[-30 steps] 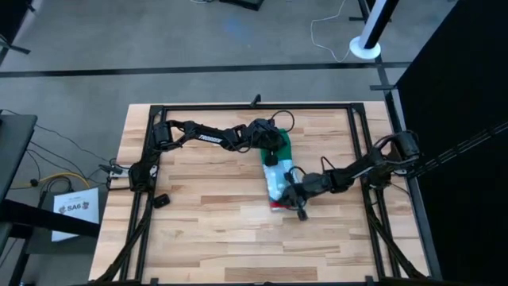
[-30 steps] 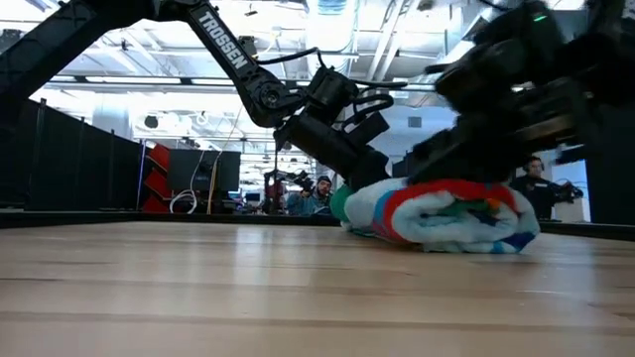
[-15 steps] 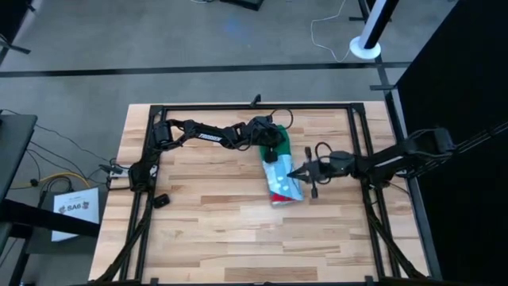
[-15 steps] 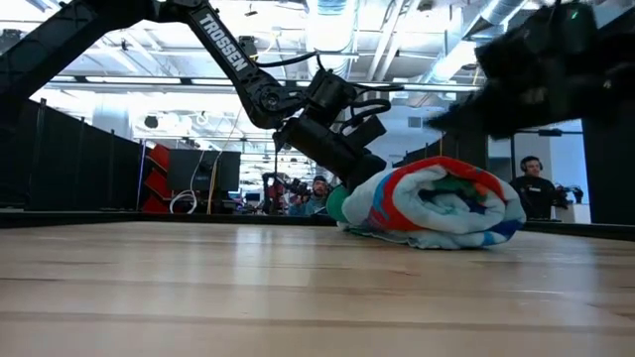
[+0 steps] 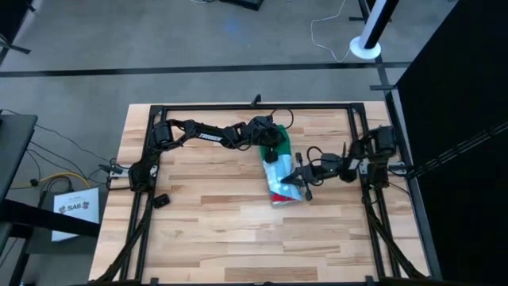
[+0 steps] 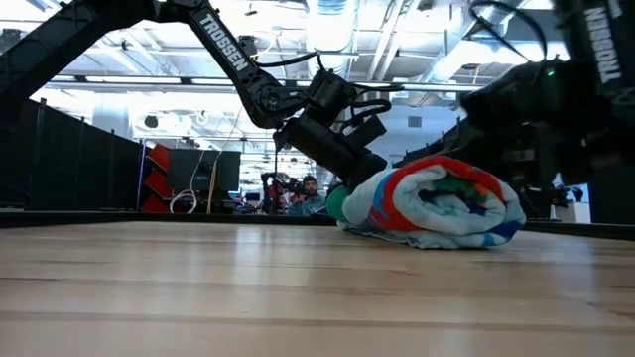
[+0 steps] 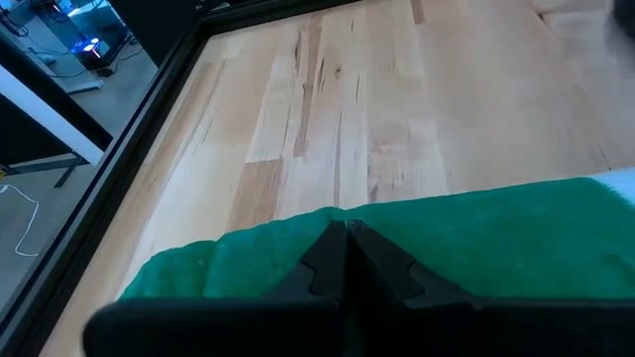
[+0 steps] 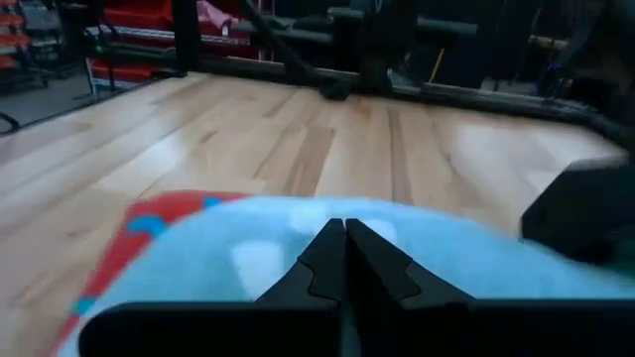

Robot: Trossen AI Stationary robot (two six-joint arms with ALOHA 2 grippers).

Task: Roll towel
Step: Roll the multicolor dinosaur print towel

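Note:
The towel (image 5: 278, 181) lies rolled up on the wooden table right of centre, its length running from far to near. The far end is green (image 7: 476, 238). The near end (image 6: 437, 203) shows a spiral of light blue, red and white. My left gripper (image 5: 271, 154) is shut and reaches slanting down onto the far green part. My right gripper (image 5: 292, 179) is shut at the roll's right side, with its tips over the light-blue cloth (image 8: 228, 248). My left gripper presses its shut fingers (image 7: 327, 263) onto the towel's green far end (image 7: 248, 258), slanting down from the table's left and far side. That end lies on the table. My right gripper points its shut tips at the roll's light-blue top (image 8: 417, 238) from the right. I cannot tell whether it touches.
A black frame rail (image 5: 254, 106) runs around the tabletop. A small black object (image 5: 161, 199) lies near the left rail. Bare wood (image 5: 238, 238) stretches in front of the roll. People (image 6: 310, 193) show in the room behind the table.
My right gripper has come off the roll's near end, swung toward the table's right and far side, then come back to the roll's right side with its arm folded back. The flattened near end of the roll has sprung up rounder. The towel has stayed in place.

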